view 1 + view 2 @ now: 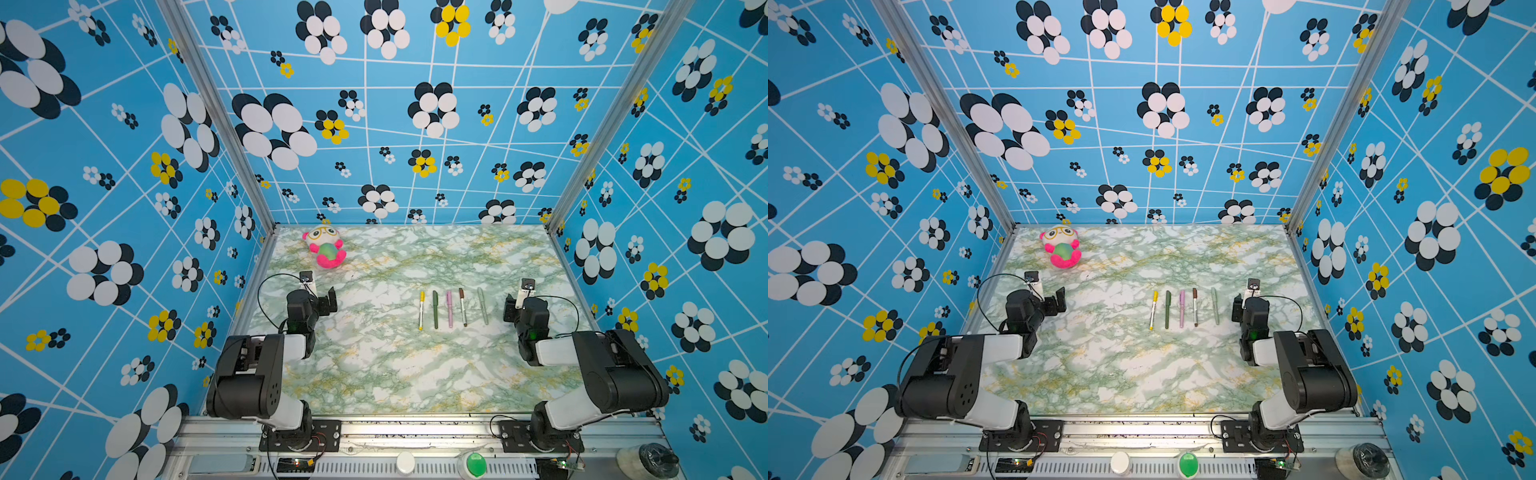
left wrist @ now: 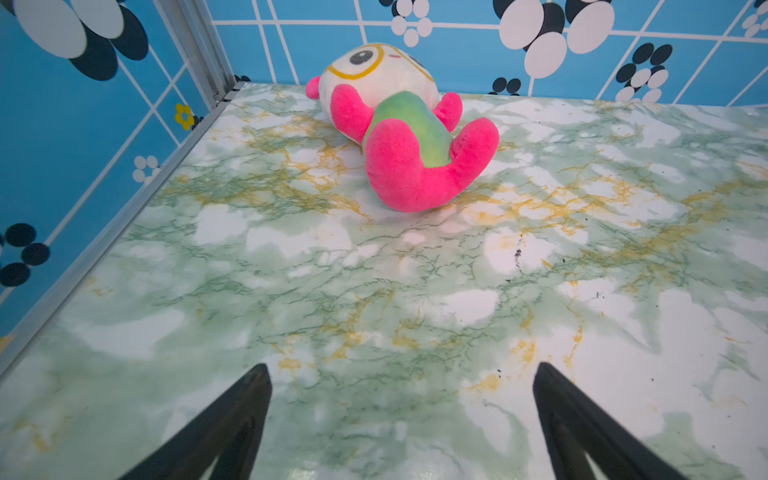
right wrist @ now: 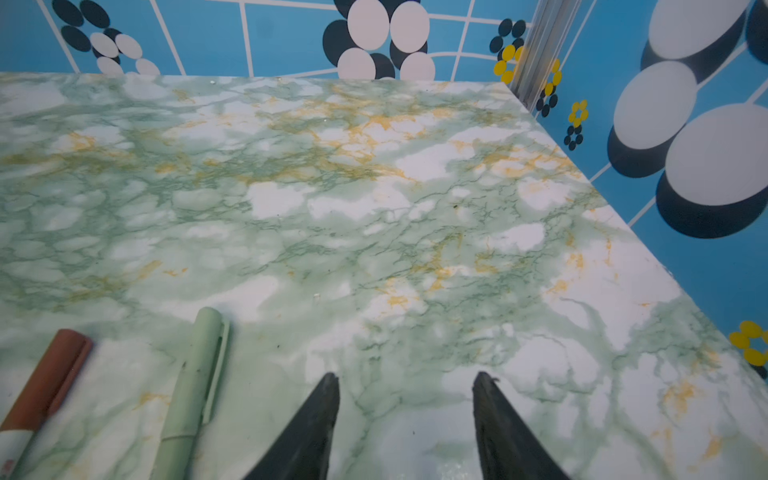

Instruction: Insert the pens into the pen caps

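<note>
No readable text, label or number anywhere.

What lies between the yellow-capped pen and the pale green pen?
Three capped pens, side by side: a dark green pen, a pink pen and a brown-capped pen. Both top views show them.

Table [image 1: 374, 365] green marble; walls [image 1: 365, 174] blue, flowered; pen cap [image 3: 48, 376] brown.

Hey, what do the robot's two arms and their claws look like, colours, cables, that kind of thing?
The left arm and right arm are chunky black joints with white sections between them. Each has a thin black cable looping near the wrist and a small green light. The left claw and right claw have black, tapered, pointed fingers.
</note>
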Controlling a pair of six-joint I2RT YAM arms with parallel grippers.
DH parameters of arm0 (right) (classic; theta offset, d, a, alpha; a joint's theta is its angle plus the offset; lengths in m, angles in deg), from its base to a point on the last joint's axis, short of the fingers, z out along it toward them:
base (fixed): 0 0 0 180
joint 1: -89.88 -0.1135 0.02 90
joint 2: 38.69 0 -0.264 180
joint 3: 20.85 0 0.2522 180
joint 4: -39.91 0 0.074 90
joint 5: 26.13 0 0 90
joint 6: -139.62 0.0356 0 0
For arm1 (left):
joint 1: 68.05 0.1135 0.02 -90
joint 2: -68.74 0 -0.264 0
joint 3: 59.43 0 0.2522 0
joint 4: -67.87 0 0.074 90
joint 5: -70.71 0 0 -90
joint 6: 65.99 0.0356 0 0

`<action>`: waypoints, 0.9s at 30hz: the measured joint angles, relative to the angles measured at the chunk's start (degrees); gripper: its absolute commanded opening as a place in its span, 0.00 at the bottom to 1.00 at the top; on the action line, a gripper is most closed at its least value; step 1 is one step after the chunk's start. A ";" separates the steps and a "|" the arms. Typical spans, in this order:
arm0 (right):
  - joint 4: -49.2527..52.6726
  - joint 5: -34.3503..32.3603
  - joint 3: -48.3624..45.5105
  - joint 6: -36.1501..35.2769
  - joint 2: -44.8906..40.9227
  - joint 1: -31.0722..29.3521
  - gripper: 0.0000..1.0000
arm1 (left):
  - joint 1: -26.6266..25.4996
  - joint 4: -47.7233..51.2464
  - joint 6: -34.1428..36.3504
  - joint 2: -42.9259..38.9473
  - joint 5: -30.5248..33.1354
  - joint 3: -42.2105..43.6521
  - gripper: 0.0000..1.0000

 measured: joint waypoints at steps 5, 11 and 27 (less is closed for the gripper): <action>-0.02 1.88 2.38 1.05 -0.02 1.09 0.99 | -0.63 -1.88 0.24 0.59 -0.55 0.11 0.99; 0.17 2.56 2.45 1.73 -0.02 1.20 0.99 | -0.74 -3.13 0.59 0.59 -0.52 0.11 0.99; 0.37 2.95 2.47 1.73 -0.02 1.20 0.99 | -1.09 -3.15 1.07 0.59 -0.50 0.11 0.99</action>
